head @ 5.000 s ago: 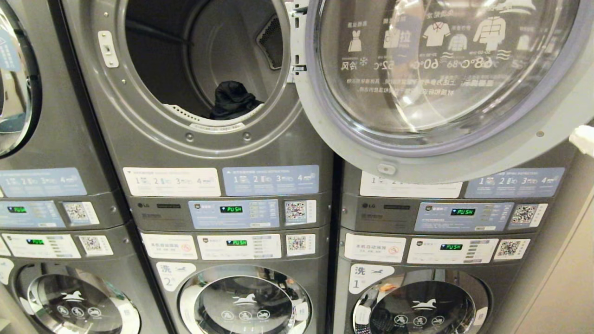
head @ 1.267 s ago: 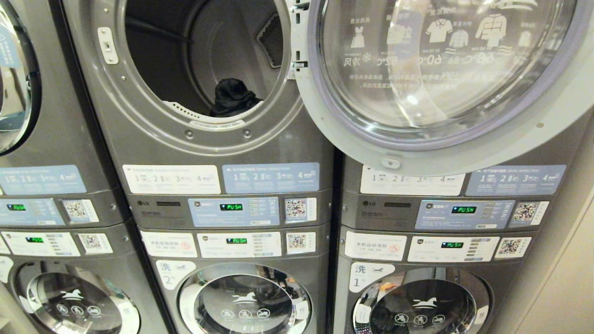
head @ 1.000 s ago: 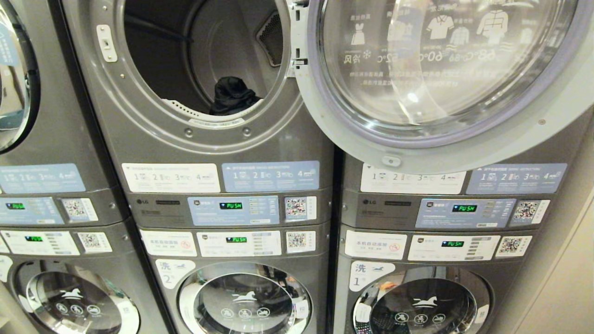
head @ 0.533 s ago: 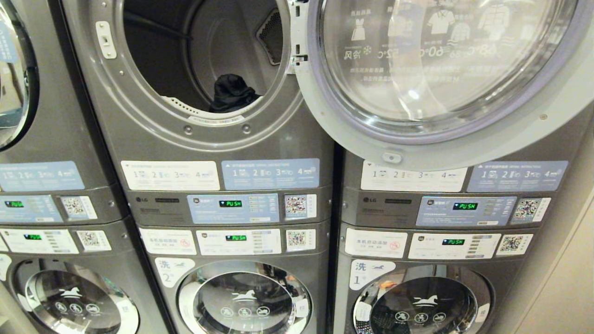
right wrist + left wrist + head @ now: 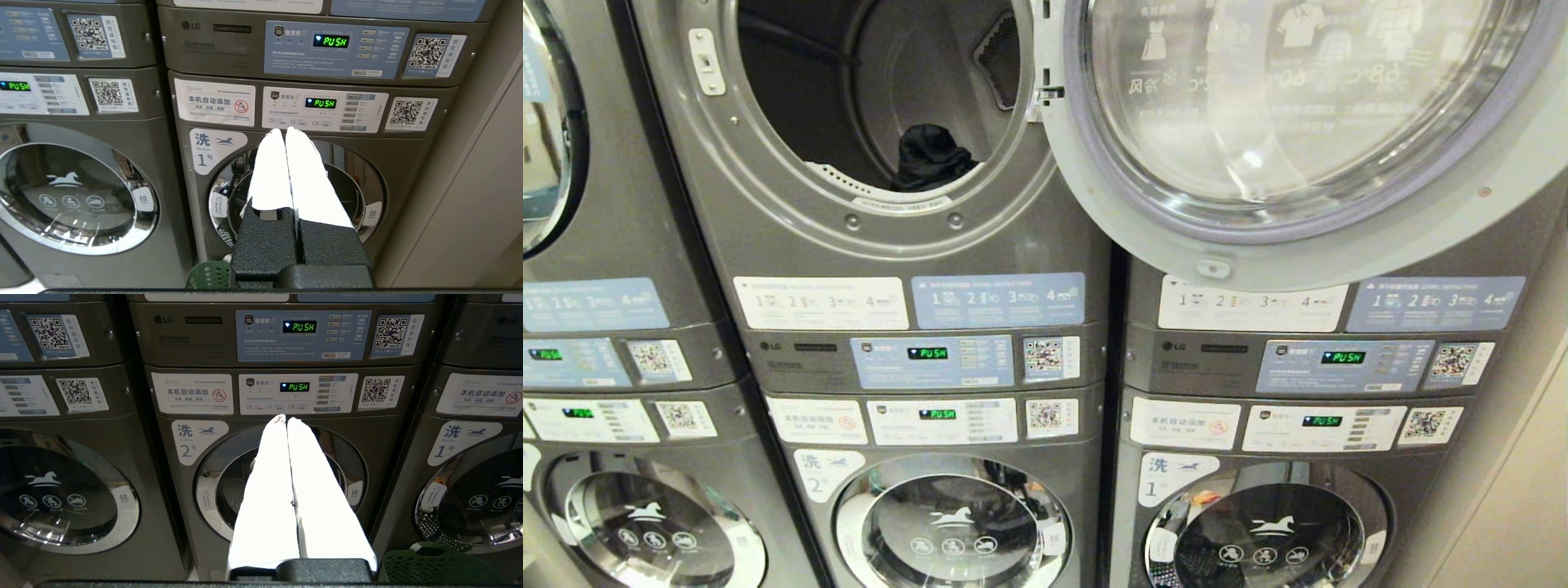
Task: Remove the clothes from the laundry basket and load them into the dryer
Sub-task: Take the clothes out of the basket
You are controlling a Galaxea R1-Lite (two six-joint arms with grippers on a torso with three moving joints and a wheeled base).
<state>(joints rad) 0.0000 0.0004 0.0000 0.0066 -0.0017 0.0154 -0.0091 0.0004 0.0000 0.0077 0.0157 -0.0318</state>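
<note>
Clothes are partly loaded: one dark garment [image 5: 929,157] lies in the drum of the dryer [image 5: 882,106], whose door [image 5: 1290,122] hangs swung wide. The green laundry basket [image 5: 439,565] sits on the floor before the washers. Both the left gripper [image 5: 284,420] and right gripper [image 5: 282,132] are pressed together, pinching nothing — I judge this a return for another piece, which calls for reaching down into the basket. Panels read "LG" and "PUSH"; washers below are numbered 1 and 2.
</note>
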